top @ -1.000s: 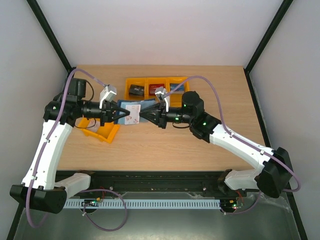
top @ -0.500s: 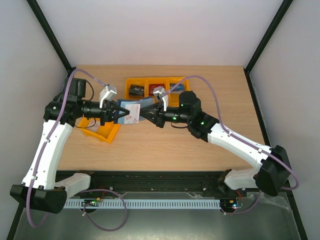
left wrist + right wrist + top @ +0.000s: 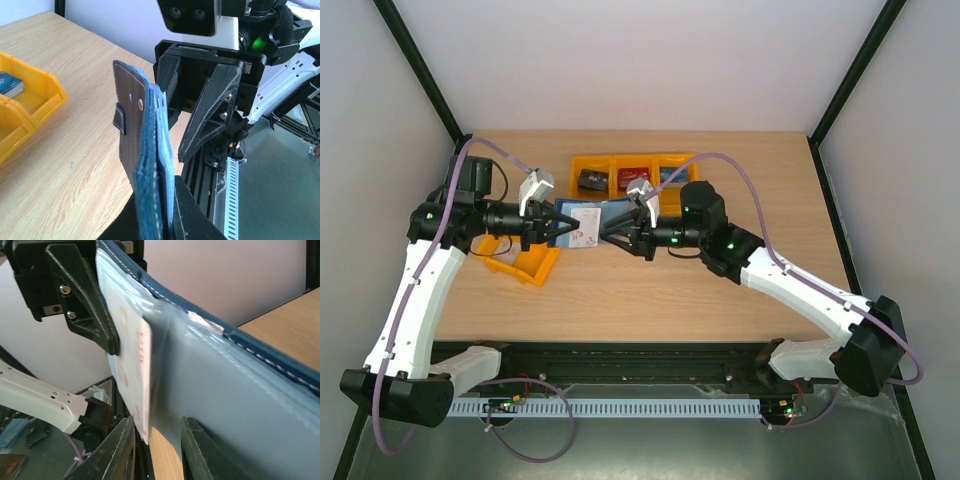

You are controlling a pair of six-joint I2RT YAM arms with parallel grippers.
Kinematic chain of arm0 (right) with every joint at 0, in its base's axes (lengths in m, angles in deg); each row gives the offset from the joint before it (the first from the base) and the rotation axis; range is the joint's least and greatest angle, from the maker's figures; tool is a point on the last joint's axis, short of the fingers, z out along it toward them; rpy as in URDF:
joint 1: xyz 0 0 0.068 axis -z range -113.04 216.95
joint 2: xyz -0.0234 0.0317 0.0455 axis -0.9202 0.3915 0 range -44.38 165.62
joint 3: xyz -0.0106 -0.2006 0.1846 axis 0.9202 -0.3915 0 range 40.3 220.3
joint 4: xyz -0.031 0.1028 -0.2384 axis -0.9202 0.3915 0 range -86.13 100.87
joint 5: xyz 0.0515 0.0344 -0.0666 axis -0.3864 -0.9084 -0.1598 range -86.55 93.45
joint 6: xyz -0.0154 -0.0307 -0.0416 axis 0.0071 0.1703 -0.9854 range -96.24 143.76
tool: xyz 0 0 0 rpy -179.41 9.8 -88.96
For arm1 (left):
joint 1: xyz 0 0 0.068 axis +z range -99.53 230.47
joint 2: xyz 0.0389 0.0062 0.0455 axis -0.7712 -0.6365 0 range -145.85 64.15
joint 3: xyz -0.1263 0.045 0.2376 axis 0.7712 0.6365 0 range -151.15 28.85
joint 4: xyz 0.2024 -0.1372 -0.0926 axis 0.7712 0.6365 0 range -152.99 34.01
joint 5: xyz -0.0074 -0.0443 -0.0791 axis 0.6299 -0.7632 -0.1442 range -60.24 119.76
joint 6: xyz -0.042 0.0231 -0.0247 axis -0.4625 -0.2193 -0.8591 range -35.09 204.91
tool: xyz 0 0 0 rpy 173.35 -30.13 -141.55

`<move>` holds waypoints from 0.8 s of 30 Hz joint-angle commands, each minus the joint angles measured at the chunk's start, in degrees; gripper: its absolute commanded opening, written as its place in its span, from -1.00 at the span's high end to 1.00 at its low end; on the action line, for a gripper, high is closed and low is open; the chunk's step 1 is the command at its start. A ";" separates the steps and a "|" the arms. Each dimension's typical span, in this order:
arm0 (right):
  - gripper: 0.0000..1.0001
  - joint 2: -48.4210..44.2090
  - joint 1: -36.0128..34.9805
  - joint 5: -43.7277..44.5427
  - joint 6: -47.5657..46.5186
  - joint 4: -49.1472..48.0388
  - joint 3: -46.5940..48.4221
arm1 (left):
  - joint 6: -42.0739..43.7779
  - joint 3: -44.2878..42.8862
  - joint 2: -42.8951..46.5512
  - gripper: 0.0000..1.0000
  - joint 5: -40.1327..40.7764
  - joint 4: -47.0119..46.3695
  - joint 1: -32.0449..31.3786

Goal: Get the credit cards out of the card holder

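My left gripper (image 3: 560,228) is shut on the card holder (image 3: 607,209), a navy folding wallet with pale blue clear sleeves, and holds it upright above the table. The left wrist view shows the card holder (image 3: 132,135) edge-on, clamped between my left gripper's (image 3: 157,210) fingers. A white card with red marks (image 3: 585,227) sits in a sleeve. My right gripper (image 3: 610,232) faces it from the right, jaws open. In the right wrist view the right gripper (image 3: 157,427) straddles the lower edge of the white card (image 3: 132,355) and its sleeve (image 3: 240,390). No black or teal card shows in the holder.
An orange bin (image 3: 620,158) with several compartments holding small dark items stands at the back centre. Another orange bin (image 3: 535,268) lies under my left arm, and the back one also shows in the left wrist view (image 3: 35,107). The wooden table has black frame posts at its corners.
My right arm shifted a little toward the holder and then slightly back. The left gripper still holds the holder in the same place.
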 commanded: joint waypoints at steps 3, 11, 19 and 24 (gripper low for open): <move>0.62 0.48 0.27 0.35 3.55 -6.47 0.83 | -0.07 0.03 0.84 0.95 -3.18 -0.33 -0.25; 0.80 2.68 0.21 3.28 5.36 -7.76 1.66 | 0.35 -0.11 0.75 0.95 -4.08 -0.06 -0.32; 0.82 3.09 -0.27 5.81 6.04 -8.92 1.72 | 1.95 0.00 0.75 0.95 -4.88 1.25 -0.61; 0.76 4.69 -1.24 2.43 7.40 -11.63 2.41 | 1.71 0.06 0.92 0.95 -5.07 1.16 -0.65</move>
